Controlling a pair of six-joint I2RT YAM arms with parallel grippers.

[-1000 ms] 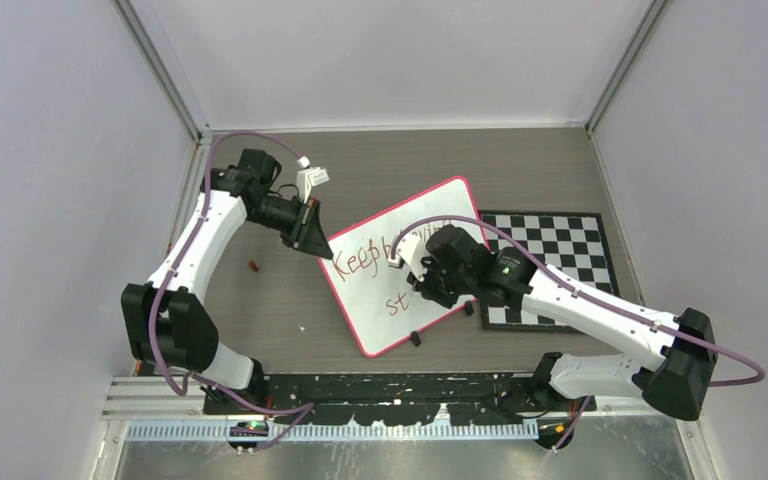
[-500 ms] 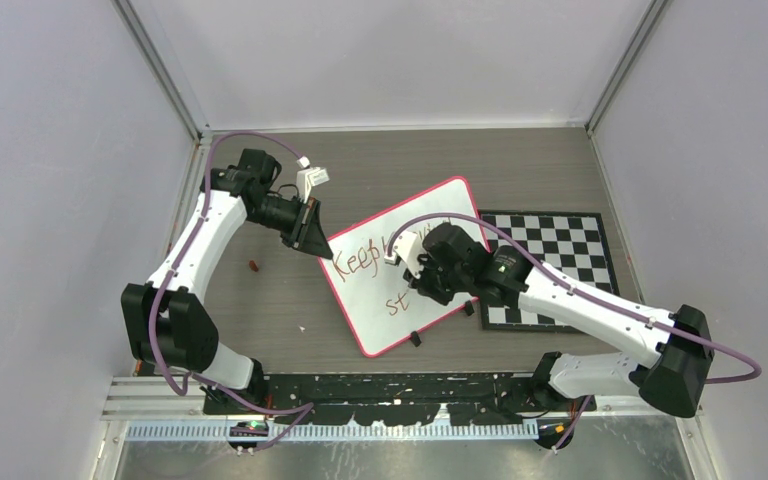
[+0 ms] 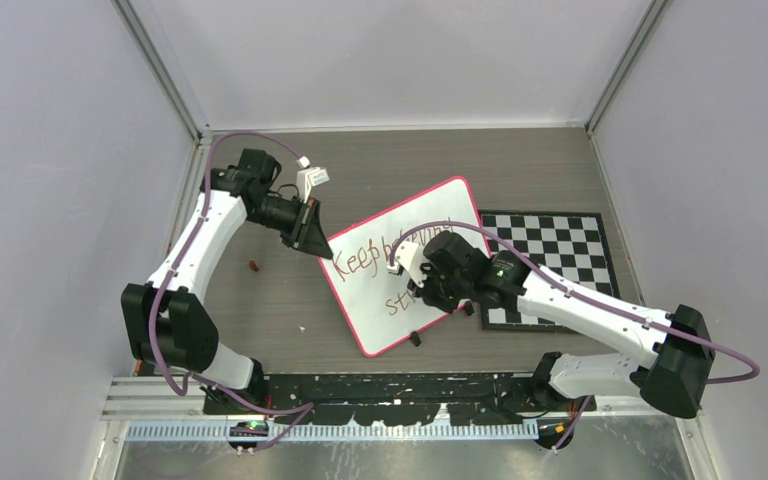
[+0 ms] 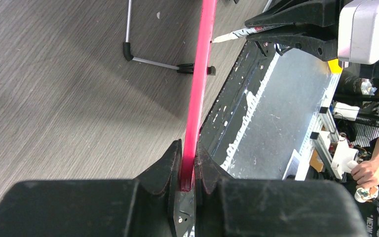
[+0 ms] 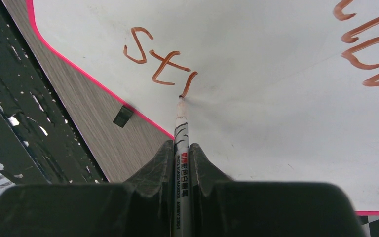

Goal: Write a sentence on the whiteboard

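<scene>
The right wrist view shows the marker tip touching the white board, just after the brown-red writing "st". My right end effector pinches the marker; my left end effector clamps the board's pink rim.

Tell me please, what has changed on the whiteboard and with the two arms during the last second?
The right tool, shut on the marker, moved only slightly and added a new stroke after "st" in the second line of the sentence. The left tool stayed clamped on the rim of the whiteboard, which did not move.
</scene>
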